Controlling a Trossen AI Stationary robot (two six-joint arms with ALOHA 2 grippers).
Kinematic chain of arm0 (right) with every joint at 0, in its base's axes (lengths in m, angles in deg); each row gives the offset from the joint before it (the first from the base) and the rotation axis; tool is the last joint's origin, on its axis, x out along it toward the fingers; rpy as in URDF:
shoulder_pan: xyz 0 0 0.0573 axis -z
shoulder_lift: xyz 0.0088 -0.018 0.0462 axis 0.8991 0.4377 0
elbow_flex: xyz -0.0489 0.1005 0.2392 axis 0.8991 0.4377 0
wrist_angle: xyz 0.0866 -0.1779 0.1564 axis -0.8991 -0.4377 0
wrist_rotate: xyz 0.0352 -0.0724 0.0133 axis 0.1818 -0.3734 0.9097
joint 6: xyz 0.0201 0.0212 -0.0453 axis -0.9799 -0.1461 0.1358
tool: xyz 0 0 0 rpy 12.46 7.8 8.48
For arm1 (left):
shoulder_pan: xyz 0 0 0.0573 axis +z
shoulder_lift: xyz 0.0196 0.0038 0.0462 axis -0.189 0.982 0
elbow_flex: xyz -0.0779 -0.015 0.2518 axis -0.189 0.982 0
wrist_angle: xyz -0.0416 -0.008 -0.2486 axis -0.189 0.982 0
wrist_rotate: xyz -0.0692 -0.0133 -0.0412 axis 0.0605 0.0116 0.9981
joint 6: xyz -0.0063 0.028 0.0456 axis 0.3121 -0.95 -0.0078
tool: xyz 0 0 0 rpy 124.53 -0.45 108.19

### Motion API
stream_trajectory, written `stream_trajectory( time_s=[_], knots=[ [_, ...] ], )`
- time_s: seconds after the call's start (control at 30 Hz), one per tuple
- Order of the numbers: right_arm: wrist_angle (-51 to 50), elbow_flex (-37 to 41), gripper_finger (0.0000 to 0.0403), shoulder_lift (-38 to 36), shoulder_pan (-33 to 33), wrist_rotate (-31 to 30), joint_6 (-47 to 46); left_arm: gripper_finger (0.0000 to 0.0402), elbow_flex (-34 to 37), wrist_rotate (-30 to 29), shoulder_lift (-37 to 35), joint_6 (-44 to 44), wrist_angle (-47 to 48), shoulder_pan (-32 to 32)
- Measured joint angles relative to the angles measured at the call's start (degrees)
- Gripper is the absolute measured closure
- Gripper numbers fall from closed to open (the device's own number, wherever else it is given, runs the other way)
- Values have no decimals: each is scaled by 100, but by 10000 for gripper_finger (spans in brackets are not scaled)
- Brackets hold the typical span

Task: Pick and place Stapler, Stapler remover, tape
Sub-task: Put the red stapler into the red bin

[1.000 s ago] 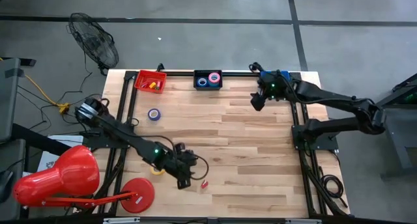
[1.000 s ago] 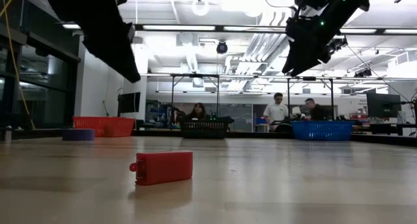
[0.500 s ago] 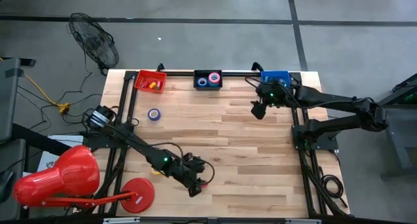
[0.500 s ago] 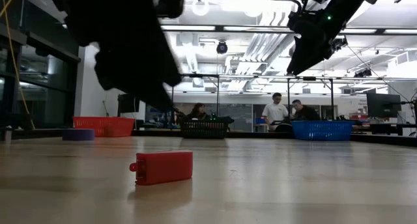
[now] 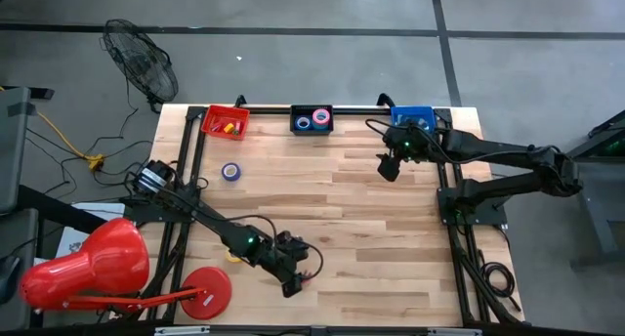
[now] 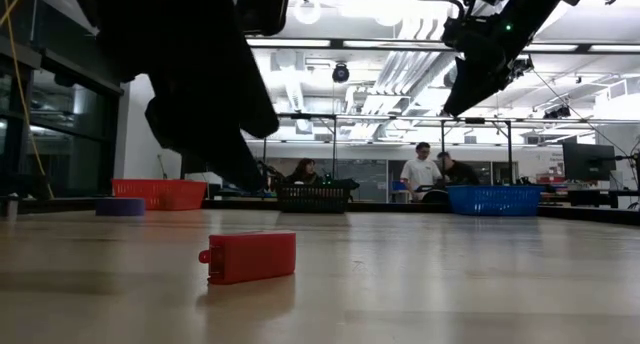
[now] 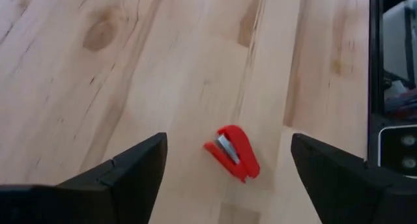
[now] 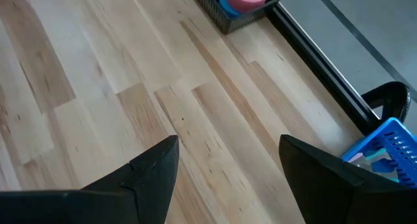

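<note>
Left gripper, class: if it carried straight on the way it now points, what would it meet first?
The left gripper, jaws wide apart, points down at the small red stapler lying on the wooden table. It would likely meet the stapler first, framed between its fingers, though how far off is unclear.

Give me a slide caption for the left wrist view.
Left claw open above the small red stapler lying on the wooden table.

The tabletop [image 5: 371, 229] is pale, light-brown wood with darker grain streaks and a knot, and on it lies a small bright red stapler [image 7: 232, 152] with a silvery metal strip. Along the far edge stand a red bin [image 5: 226, 120], a dark bin [image 5: 312, 119] holding pink and blue tape rolls [image 5: 316, 116], and a blue bin [image 5: 412, 115]. A lone blue tape roll [image 5: 230, 171] has a pale centre, and both arms are black.
</note>
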Motion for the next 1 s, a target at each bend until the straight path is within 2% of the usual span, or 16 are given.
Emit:
stream_trajectory(
  time_s=[0.37, 1.0],
  knots=[
    [-24, 0, 146, 0, 0, 2, 12, 91, 0, 234, 300, -120, -86, 2],
    [-24, 0, 147, 2, 0, 0, -139, 92, 5, 226, 474, -320, -307, 2]
  ],
)
